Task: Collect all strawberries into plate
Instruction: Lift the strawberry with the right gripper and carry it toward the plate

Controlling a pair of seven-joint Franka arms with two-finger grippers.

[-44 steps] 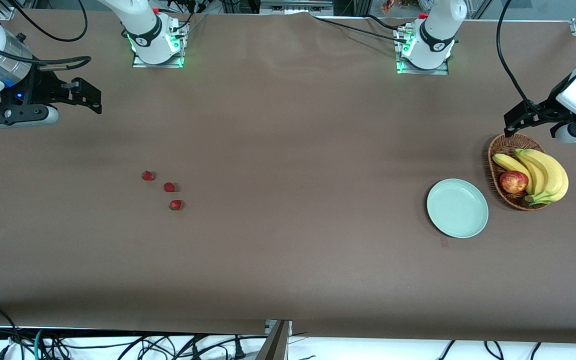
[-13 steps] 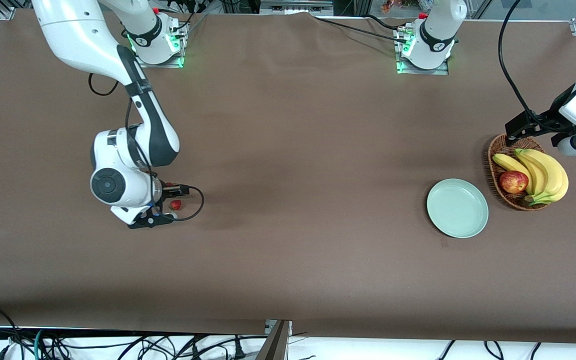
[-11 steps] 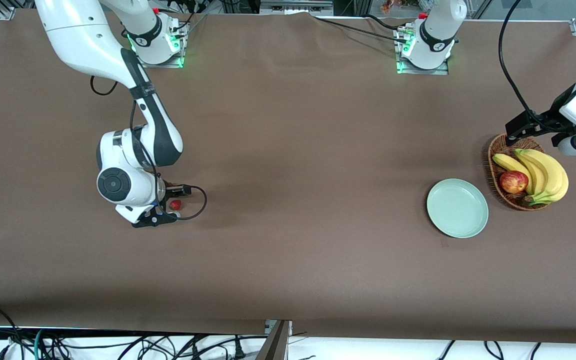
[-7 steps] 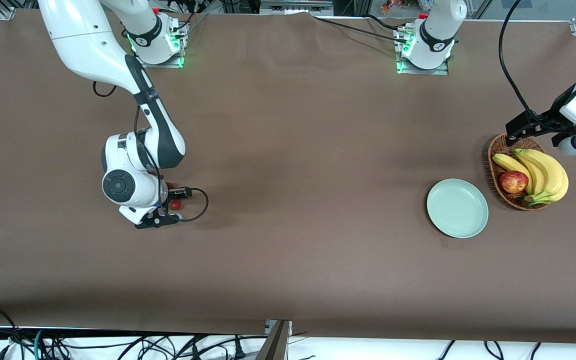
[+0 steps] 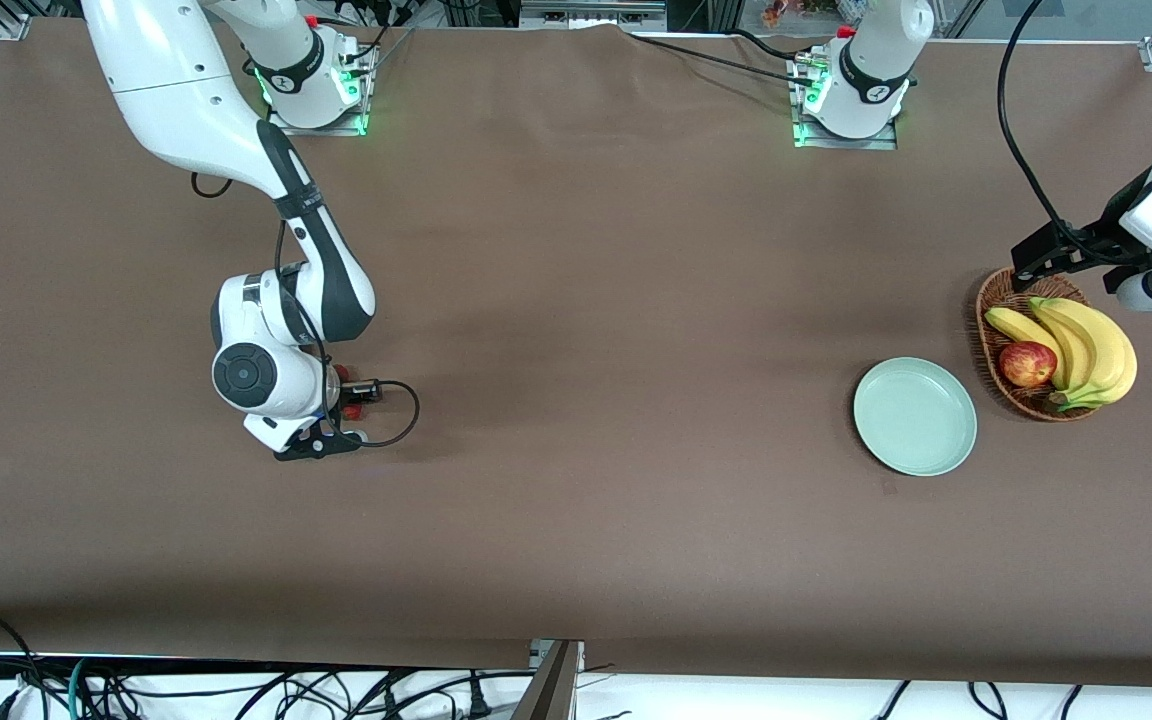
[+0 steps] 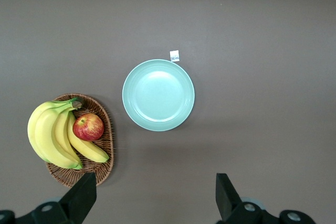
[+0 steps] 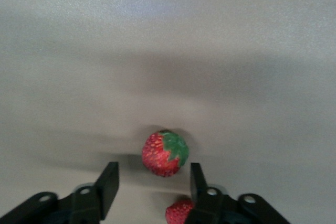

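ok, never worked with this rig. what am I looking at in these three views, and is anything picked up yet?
Two robot arms are bolted along one edge of a brown table. The wide picture looks down from across the table; the other two come from cameras on each arm's wrist. The right gripper is down at the strawberries, its fingers on either side of one berry, with a gap still showing, so nothing is gripped yet. A second berry shows beside one finger. The left gripper waits, open, above the basket of bananas and an apple. The mint-green plate beside the basket holds nothing.
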